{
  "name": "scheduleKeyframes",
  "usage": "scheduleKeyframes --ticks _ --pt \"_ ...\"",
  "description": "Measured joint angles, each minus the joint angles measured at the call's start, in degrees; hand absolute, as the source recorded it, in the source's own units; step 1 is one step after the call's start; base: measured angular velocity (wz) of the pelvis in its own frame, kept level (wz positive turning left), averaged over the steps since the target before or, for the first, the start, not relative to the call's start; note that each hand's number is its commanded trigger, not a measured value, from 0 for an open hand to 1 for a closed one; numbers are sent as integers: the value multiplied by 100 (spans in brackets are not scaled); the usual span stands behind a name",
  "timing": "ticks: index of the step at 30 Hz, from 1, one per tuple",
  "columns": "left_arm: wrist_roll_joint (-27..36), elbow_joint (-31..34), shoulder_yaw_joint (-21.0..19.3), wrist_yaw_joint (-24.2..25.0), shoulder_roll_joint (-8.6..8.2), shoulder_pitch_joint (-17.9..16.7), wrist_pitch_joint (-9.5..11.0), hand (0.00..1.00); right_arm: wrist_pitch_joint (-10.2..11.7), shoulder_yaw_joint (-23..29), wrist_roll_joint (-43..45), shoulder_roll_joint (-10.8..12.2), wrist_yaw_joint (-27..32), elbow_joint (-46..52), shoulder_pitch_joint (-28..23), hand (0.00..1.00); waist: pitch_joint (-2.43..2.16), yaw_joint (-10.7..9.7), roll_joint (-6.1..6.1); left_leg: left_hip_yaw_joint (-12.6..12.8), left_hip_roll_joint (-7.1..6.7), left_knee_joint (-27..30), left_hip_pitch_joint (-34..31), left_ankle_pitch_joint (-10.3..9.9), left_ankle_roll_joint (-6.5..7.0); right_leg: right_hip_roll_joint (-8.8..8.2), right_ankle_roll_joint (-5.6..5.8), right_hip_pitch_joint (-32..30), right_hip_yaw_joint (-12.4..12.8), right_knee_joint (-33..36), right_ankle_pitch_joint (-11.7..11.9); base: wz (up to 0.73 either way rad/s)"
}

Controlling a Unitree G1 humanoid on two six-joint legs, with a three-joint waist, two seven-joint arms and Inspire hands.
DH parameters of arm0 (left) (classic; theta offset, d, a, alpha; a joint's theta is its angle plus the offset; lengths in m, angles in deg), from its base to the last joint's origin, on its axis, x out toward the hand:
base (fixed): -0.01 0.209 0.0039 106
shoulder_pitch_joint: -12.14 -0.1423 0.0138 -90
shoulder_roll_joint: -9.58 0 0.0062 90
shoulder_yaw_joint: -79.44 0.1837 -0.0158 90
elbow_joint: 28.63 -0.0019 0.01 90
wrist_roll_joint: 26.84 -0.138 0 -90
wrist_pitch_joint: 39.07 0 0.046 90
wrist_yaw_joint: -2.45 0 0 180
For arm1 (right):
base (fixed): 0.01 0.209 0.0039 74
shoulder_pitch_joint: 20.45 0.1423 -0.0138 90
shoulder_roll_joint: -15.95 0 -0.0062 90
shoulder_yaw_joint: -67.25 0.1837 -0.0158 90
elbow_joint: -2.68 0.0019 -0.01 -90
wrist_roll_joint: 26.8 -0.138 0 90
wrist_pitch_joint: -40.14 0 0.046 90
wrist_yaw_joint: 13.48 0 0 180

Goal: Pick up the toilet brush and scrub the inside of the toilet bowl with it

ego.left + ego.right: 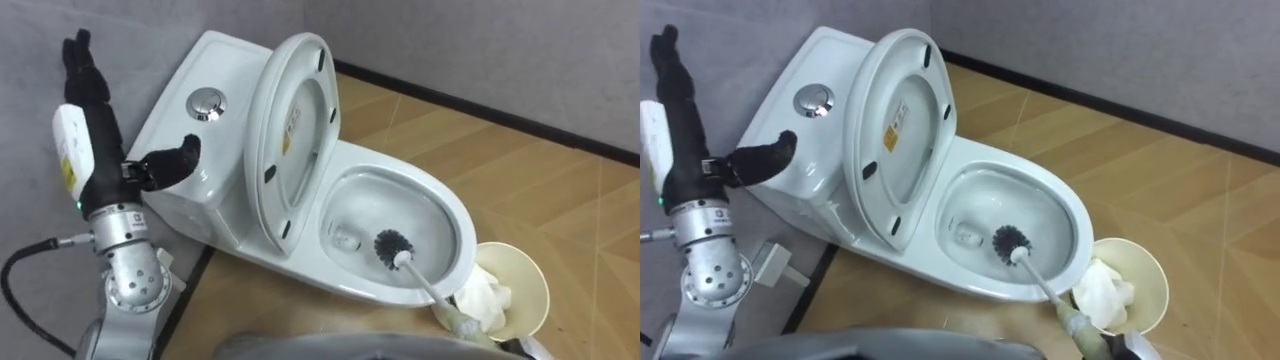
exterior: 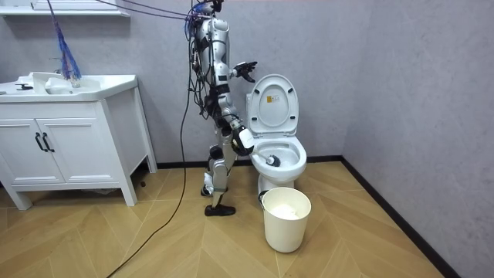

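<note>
We had the brush inside the toilet, right hand gripping it, left hand spread open beside the toilet, scrubbing seemingly mostly left to do

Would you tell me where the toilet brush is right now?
In the eye views' lower right, the toilet brush has its head inside the toilet bowl; its handle slants over the rim beside the waste bin.
</note>
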Motion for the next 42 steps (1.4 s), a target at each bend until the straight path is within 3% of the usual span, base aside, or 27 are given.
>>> scheduleKeyframes --ticks 4,8,12,13,14,18,24,26,28,29,32,34,37,42 --pt "-6 -500 171 200 68 44 1 0 -29 -30 272 -40 -57 -4 135 100 -6 6 -12 7 -2 -2 -1 1 2 -2 0 -5 48 1 0 -1" --pt "-6 -1089 450 540 155 34 -183 0 -122 -159 632 -73 -151 19 343 100 -32 -3 -84 3 3 21 -129 7 -1 1 -1 -127 44 13 1 1" --pt "-4 -1150 504 815 282 35 -238 0 -171 -277 674 -100 -169 20 476 100 -39 38 -174 -24 -3 89 -276 9 1 -12 -6 -216 -31 27 4 7" --pt "-6 -1147 523 913 360 39 -268 0 -177 -287 675 -117 -168 44 512 100 -60 45 -199 -24 -5 93 -327 10 3 -14 -7 -275 -31 35 5 0" --pt "-11 -1153 527 1013 425 41 -288 0 -185 -333 675 -150 -169 123 570 100 -49 67 -199 -31 -5 100 -364 15 7 -16 -16 -306 -40 39 14 0" --pt "-57 -1183 542 1316 455 123 -306 0 -165 -337 600 -247 -135 198 771 100 -44 111 -187 -55 -9 217 -516 17 11 -29 -15 -394 -47 47 18 5" --pt "-395 -1657 604 1437 465 624 -70 0 -168 -363 669 -458 114 257 1200 100 -13 227 -67 -142 -22 468 -1033 21 4 -48 -30 -848 -197 264 26 9" --pt "-464 -1941 674 1421 475 830 93 0 -160 -454 651 -498 252 220 1376 100 -4 365 -40 -155 -11 549 -1221 30 -10 -46 -60 -1018 -221 331 44 0" --pt "-464 -2146 719 1430 501 1086 196 0 -161 -595 669 -584 305 117 1630 100 29 432 -6 -190 -9 710 -1418 30 -11 -50 -70 -1184 -255 443 50 5" --pt "-464 -2292 830 1427 526 1289 235 0 -164 -745 702 -673 348 46 1807 100 75 514 7 -191 -4 765 -1516 32 -14 -59 -77 -1303 -253 534 51 4" --pt "-471 -2579 1045 1408 611 1729 324 0 -168 -1078 698 -830 400 4 2193 100 91 621 48 -212 -4 1003 -1910 50 -20 -108 -110 -1709 -284 816 37 3" --pt "-484 -2773 1178 1325 614 2006 333 0 -178 -1233 739 -830 406 -2 2388 100 108 672 43 -211 -12 1070 -2107 86 -22 -150 -135 -1916 -289 980 22 2" --pt "-802 -3029 1290 1090 618 2452 334 0 -394 -1352 828 -832 408 -23 2758 100 202 737 39 -179 -20 1299 -2531 105 -30 -173 -176 -2361 -203 1289 1 -6" --pt "-1185 -3239 1443 530 681 2963 294 0 -515 -1558 833 -935 414 25 3118 100 260 763 -9 -174 -78 1379 -3137 313 -64 -250 -268 -3080 -193 1520 49 -1"
